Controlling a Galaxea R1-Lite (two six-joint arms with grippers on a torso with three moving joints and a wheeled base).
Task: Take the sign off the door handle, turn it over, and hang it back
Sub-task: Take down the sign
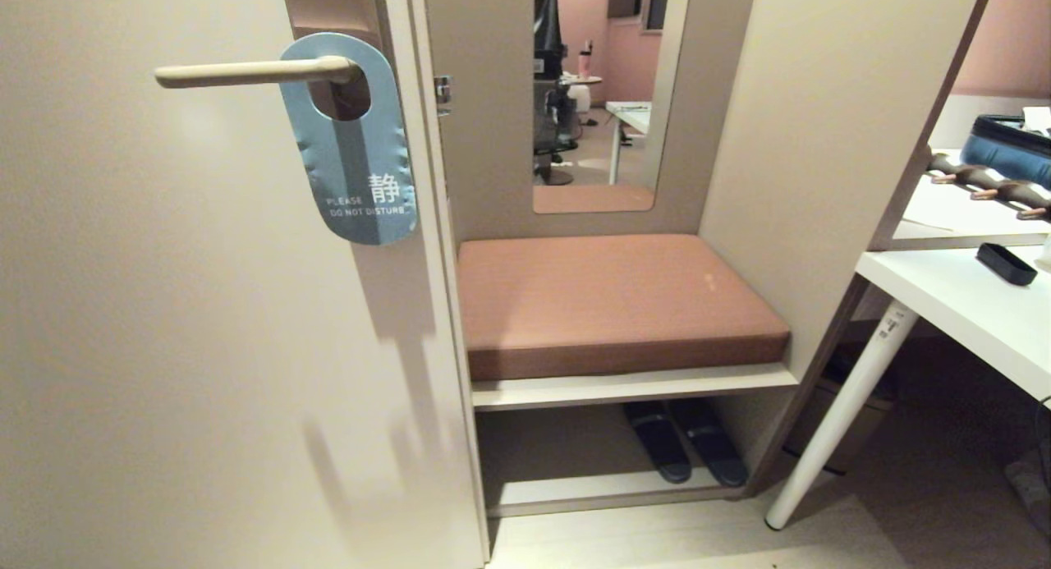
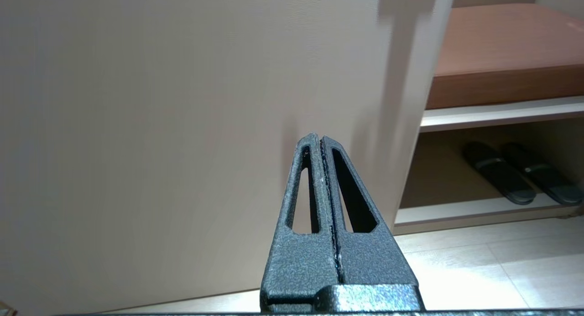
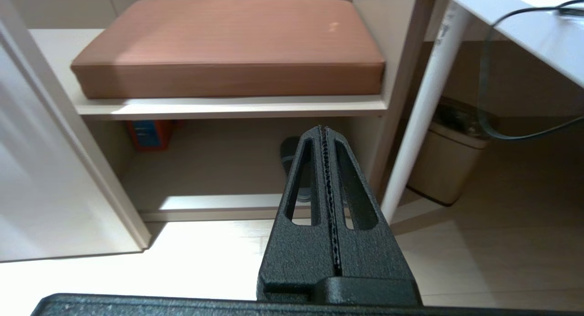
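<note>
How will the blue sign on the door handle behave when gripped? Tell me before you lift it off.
The sign looks like a thin card, so it is probably light and may bend. Its edges look rippled, so it could crease under a hard pinch. It hangs only by its hole over the door handle, so it will likely swing if nudged.

The sign (image 1: 349, 142) hangs on the door handle (image 1: 254, 72) in front of me, high on the door's right edge. It is an oblong card with rounded ends, blue-grey face outward, a darker stripe down its middle, and white lettering near the bottom: a Chinese character and "PLEASE DO NOT DISTURB". Its round hole is threaded over the lever close to the backplate, and the card dangles with its lower end tilted slightly right. The handle is a slim cream-beige lever, horizontal, its rounded free end pointing left.
</note>
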